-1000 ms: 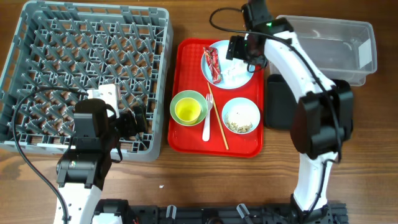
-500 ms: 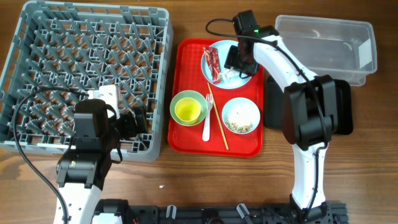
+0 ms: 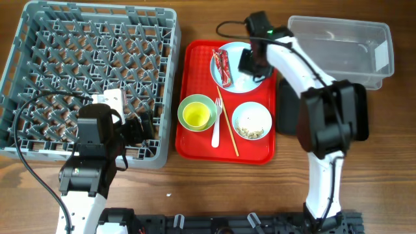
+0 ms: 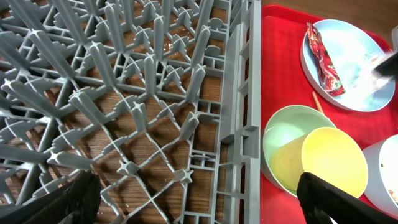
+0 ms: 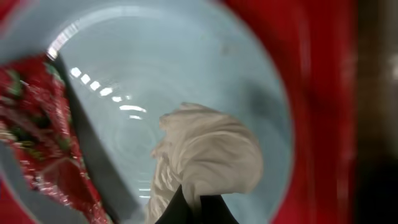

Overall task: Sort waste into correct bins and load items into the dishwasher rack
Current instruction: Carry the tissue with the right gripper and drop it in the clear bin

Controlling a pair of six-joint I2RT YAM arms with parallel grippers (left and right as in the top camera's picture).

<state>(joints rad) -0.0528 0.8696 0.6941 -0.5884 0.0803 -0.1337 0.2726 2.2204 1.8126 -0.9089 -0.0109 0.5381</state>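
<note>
The right claw [image 5: 196, 210] is pinched shut on the napkin [image 5: 208, 155], over the plate [image 3: 237, 82] at the upper middle of the overhead frame, beside the wrapper [image 3: 222, 67]. The left claw [image 3: 140, 128] gapes wide, empty, above the lower right corner of the rack [image 3: 97, 65].

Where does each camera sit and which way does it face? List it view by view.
Overhead: above the table, looking straight down on rack, red tray, left arm and right arm.
Left wrist: over the rack's edge, facing down; open fingers show at the bottom corners.
Right wrist: close above the plate, facing down; shut fingertips pinch the napkin.
Shared: both wrist views show plate and wrapper.
</note>
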